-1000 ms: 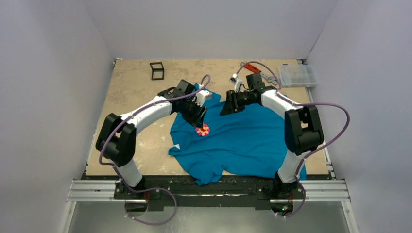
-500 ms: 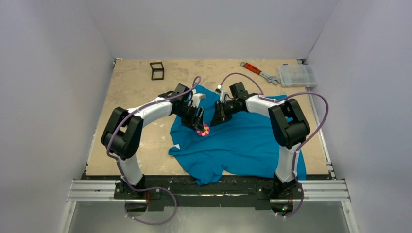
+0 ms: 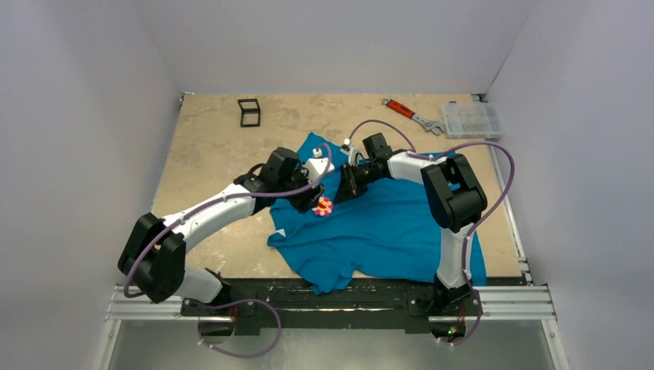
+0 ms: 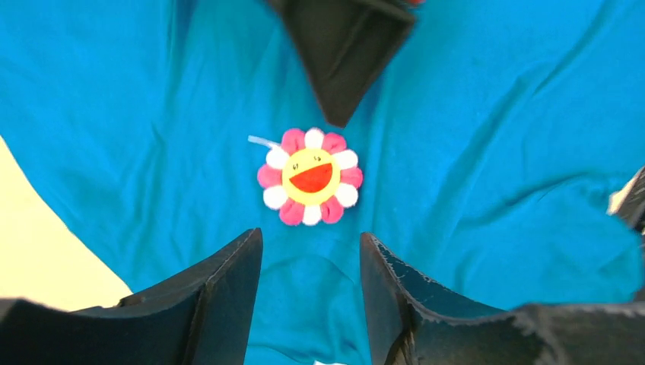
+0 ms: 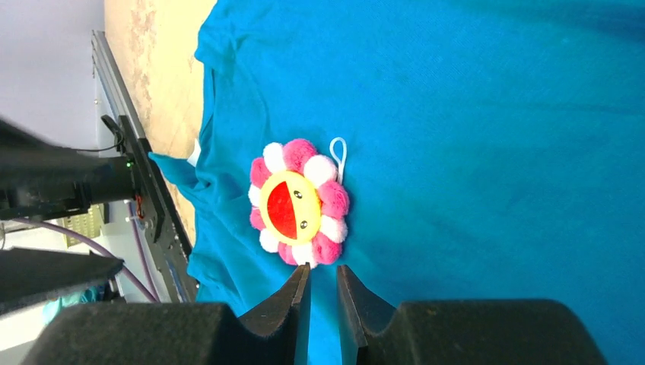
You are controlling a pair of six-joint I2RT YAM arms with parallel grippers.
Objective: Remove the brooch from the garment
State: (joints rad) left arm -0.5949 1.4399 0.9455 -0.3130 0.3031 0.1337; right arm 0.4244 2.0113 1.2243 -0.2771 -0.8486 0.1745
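Your L gripper (image 4: 310, 236) hangs part-open, nothing btwn its fingers; brooch (image 4: 310, 176) sits mid-frame just above it, on garment (image 4: 494, 114). R gripper (image 5: 321, 270) nearly closed, tips at brooch's lower edge.

the brooch (image 4: 311, 176) is fuzzy plush; the garment (image 4: 471, 114) soft matt cloth; the table (image 3: 208, 131) mottled, matt.
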